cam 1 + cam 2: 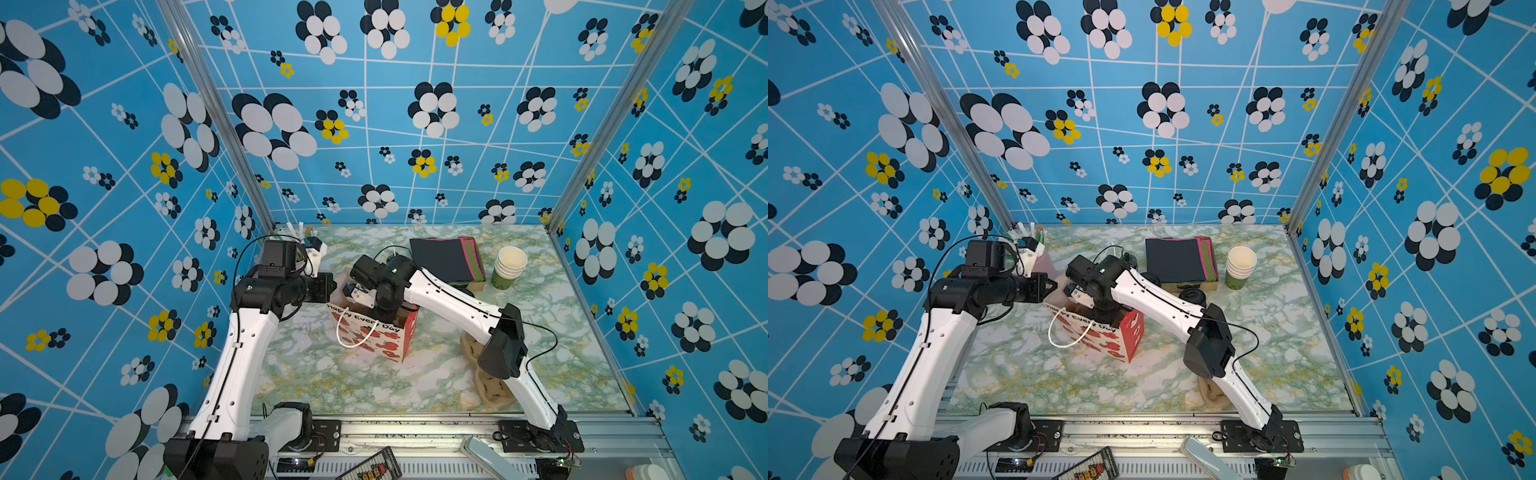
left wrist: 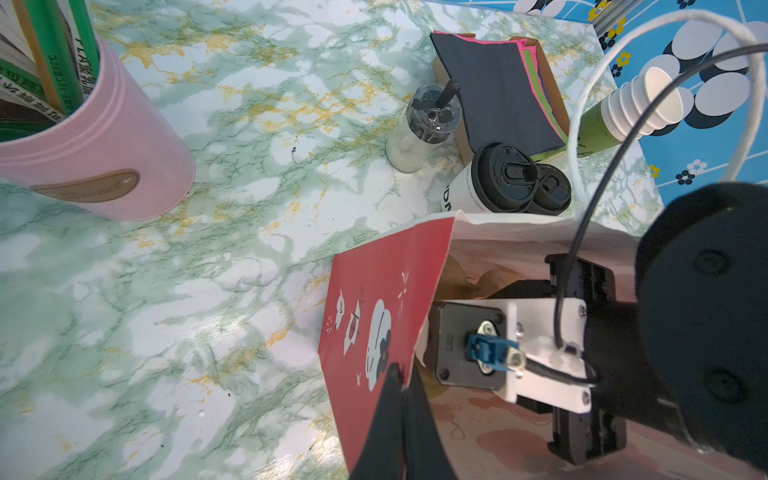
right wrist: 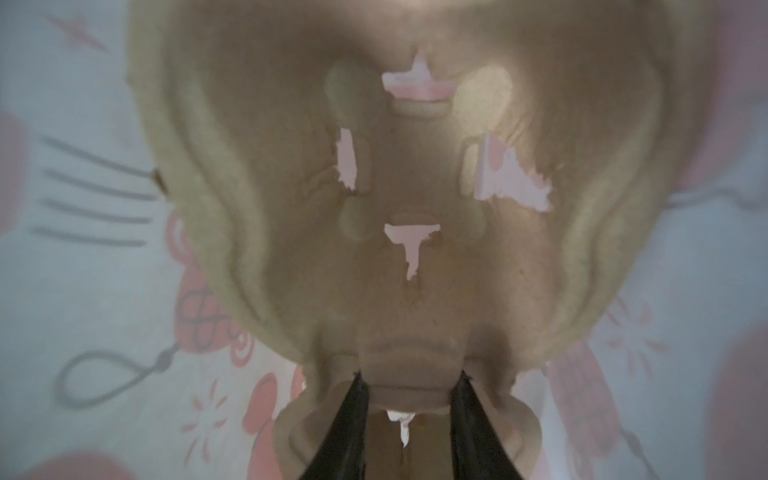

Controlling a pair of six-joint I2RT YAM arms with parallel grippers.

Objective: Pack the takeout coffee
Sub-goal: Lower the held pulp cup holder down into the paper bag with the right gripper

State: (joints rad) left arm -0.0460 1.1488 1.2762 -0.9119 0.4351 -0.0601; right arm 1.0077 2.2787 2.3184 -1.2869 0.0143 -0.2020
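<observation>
Takeout coffee [image 2: 500,180] just beside gift bag [image 2: 382,282].
Left tool [image 2: 400,372] pinches its rim; right tool [image 3: 412,376] clamps pulp cup carrier [image 3: 291,208] inside.

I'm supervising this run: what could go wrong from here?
The left tool pinches only the rim of the paper bag; a slip could let the mouth close on the right tool. The right tool grips the pulp carrier inside; withdrawing might drag it out. The lidded coffee cup stands close by the bag; a bag shove could tip it.
</observation>
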